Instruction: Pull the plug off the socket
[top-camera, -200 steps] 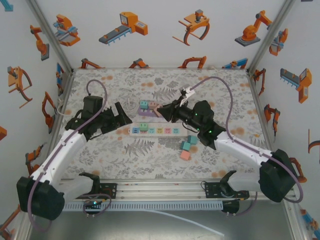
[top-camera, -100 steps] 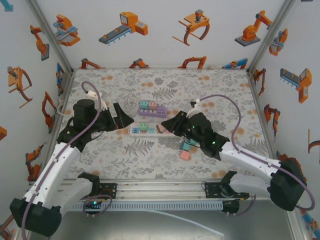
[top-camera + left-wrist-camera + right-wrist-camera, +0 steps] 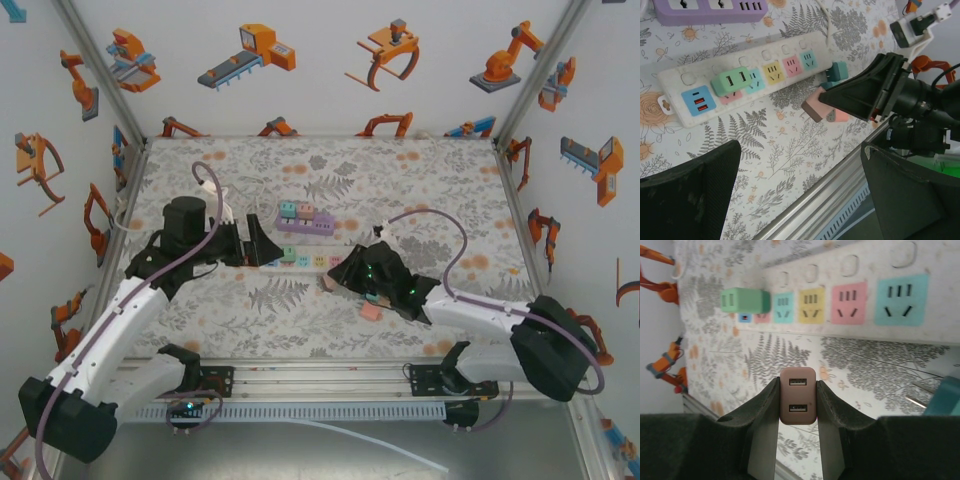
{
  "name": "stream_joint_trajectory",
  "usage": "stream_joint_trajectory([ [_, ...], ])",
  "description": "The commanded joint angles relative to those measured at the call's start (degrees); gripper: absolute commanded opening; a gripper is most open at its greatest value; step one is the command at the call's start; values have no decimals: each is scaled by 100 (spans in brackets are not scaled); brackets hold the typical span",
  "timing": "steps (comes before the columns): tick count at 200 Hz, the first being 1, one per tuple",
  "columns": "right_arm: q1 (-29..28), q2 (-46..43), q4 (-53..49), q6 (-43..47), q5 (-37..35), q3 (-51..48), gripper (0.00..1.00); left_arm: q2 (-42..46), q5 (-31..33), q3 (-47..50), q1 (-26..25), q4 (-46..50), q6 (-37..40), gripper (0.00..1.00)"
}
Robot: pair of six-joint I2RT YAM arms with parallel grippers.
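Right gripper point(image 3: 338, 281) is clamped on the brown plug point(image 3: 797, 402), clear of the strip point(image 3: 875, 265), toward the tabletop's front edge. Left gripper point(image 3: 262, 243) stands apart at the strip's left end. Extraction appears complete; I'd next set it down.

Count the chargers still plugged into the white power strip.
1. The green charger sits near the white power strip's blue-socket end. The brown charger is out, clamped in the right end effector.

Purple power strip point(image 3: 310, 226) on fern-patterned tablecloth point(image 3: 400, 170), orange robot stickers point(image 3: 250, 55) across white walls point(image 3: 330, 95)
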State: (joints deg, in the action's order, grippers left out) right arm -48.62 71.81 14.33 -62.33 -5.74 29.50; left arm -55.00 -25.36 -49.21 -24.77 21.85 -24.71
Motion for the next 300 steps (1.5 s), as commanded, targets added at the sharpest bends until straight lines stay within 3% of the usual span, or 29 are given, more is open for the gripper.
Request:
stream_joint_trajectory([
  [1, -59, 188, 264, 155, -327, -79, 0, -17, -57, -221, -49, -52, 212, 97],
  [70, -86, 794, 690, 563, -699, -324, 0, -118, 119, -230, -68, 43, 256, 97],
  [113, -93, 850, 539, 520, -829, -357, 19, -133, 225, -229, -73, 74, 256, 97],
  [167, -89, 688, 166, 516, -1031, -272, 32, -203, 286, -238, -88, 75, 247, 97],
  [196, -93, 569, 75, 500, -1077, -249, 34, -204, 377, -221, -85, 107, 239, 97],
  [229, -95, 447, -8, 552, -1209, -226, 44, -161, 550, -177, -89, 129, 177, 97],
  [300, -94, 25, -270, 837, -1431, -144, 48, -28, 912, -144, -87, 328, 147, 97],
])
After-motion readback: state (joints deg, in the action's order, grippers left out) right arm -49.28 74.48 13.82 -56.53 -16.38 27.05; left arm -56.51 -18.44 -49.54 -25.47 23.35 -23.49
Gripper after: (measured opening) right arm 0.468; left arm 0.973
